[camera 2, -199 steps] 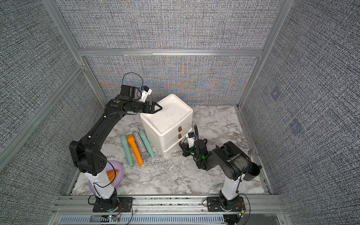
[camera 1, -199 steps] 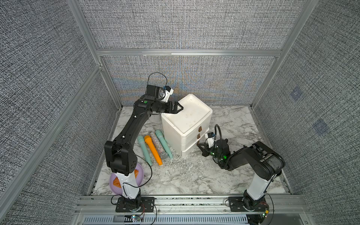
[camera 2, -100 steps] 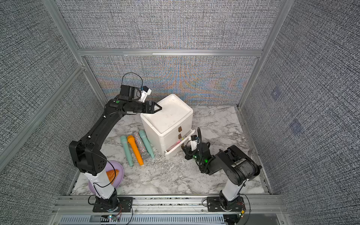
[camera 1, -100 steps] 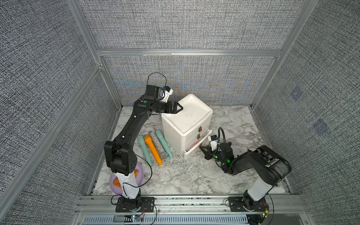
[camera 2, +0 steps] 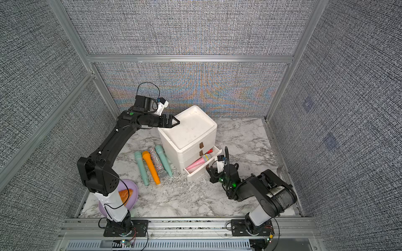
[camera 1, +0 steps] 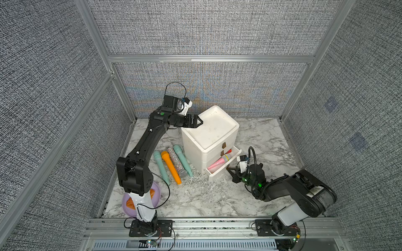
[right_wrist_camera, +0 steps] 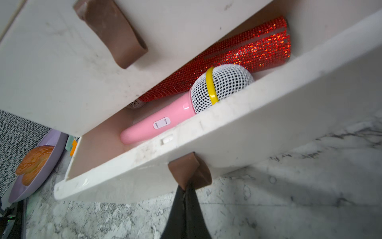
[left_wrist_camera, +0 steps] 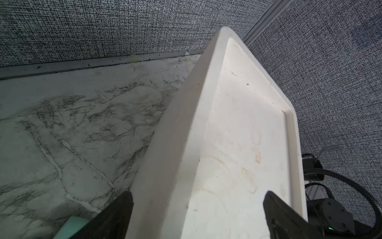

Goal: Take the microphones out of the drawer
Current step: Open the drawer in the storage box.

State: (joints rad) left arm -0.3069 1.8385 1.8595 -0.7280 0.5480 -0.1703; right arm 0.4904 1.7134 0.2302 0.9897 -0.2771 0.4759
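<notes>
Right wrist view looks into the bottom drawer, which stands part-way out of the white cabinet. The right gripper has its jaws pinched together on the brown pull tab at the drawer front. Inside, a pink microphone lies on its side along the front wall, its white mesh head just beside a red glitter microphone that sits further back, half under the cabinet body. The left gripper has its jaws spread wide, straddling the cabinet's top left edge and holding nothing, probably to brace the unit. The pink one looks like a light, rigid moulded toy. Its glossy handle is likely slippery, and the round mesh head would be awkward to pinch. The better hold is probably across the handle near the on-off label, fingers coming down from above. Room is tight there: the drawer wall lies close on one side and the red microphone on the other, so the fingers may need to enter narrow and the right gripper must first let go of the tab.
</notes>
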